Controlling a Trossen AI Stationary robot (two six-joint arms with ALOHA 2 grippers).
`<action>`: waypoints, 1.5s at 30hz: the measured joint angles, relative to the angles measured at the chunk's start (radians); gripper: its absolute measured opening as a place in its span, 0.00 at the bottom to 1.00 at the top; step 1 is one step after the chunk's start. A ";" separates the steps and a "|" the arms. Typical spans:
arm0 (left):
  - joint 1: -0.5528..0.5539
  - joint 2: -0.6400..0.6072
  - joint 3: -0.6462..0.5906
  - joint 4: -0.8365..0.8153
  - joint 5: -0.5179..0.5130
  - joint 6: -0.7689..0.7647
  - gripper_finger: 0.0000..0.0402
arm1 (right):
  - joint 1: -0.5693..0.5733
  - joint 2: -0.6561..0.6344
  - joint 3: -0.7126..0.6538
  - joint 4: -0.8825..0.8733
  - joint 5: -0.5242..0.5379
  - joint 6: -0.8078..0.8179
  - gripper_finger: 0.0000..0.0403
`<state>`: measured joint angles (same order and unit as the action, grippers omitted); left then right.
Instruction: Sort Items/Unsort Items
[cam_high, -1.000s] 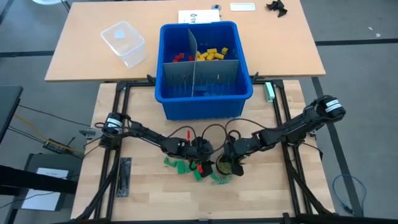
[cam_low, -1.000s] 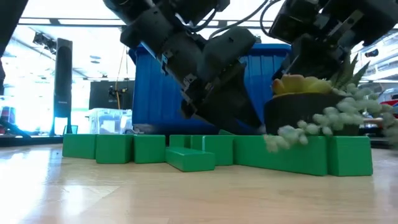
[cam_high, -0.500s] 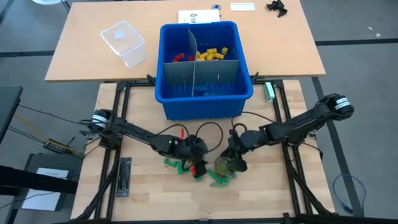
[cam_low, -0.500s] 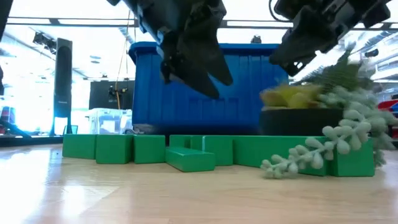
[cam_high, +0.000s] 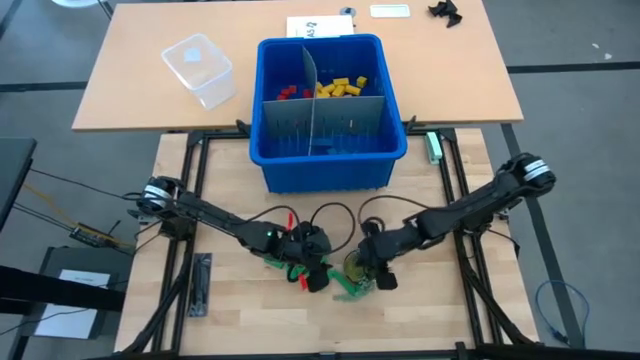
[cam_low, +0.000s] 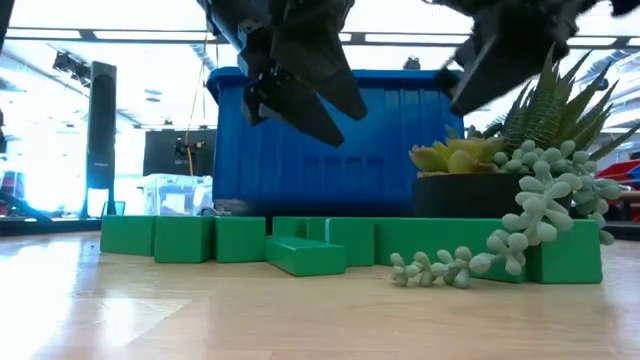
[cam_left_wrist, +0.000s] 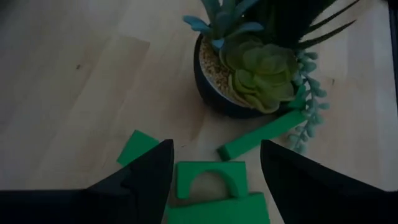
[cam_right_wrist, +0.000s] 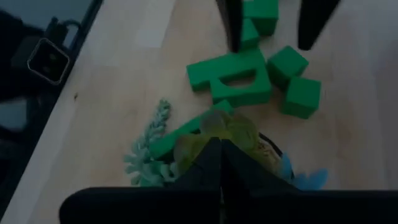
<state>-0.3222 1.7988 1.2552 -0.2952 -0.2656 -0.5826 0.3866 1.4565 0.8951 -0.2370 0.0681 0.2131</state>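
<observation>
Several green items (cam_low: 300, 245) lie in a cluster on the wooden table, among them an arch block (cam_left_wrist: 211, 180) and a long stick (cam_left_wrist: 261, 134). Red items (cam_high: 290, 93) and yellow items (cam_high: 343, 86) lie in the far compartments of the blue bin (cam_high: 330, 165). My left gripper (cam_left_wrist: 214, 155) hangs open above the arch block, clear of it, and also shows in the low view (cam_low: 335, 120). My right gripper (cam_right_wrist: 219, 146) is shut and hovers just over a potted succulent (cam_low: 480, 190), which stands on its base beside the green items.
Grey slotted dividers (cam_high: 320, 120) split the bin. The succulent's trailing stem (cam_low: 450, 265) lies on the table in front of the green items. A clear plastic tub (cam_high: 200, 70) and papers (cam_high: 320, 27) sit on the far table. Bare wood lies along the near edge (cam_high: 250, 320).
My left gripper has risen off the green items, staying open. My right gripper, still shut, has lifted up and away from the succulent. The plant has settled upright, and its trailing stem has dropped onto the table.
</observation>
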 joint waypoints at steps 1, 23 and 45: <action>-0.001 0.000 0.000 0.000 0.000 0.000 0.62 | 0.001 0.025 0.049 -0.055 -0.001 -0.006 0.00; -0.021 0.000 0.001 -0.120 0.017 -0.078 0.62 | 0.009 0.221 0.293 -0.669 0.076 0.057 0.00; -0.028 0.000 0.001 -0.101 0.059 -0.092 0.62 | -0.111 -0.334 -0.195 -0.838 0.099 0.454 0.00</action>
<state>-0.3500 1.7988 1.2564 -0.3966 -0.2065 -0.6749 0.2759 1.1223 0.7006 -1.0751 0.1674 0.6670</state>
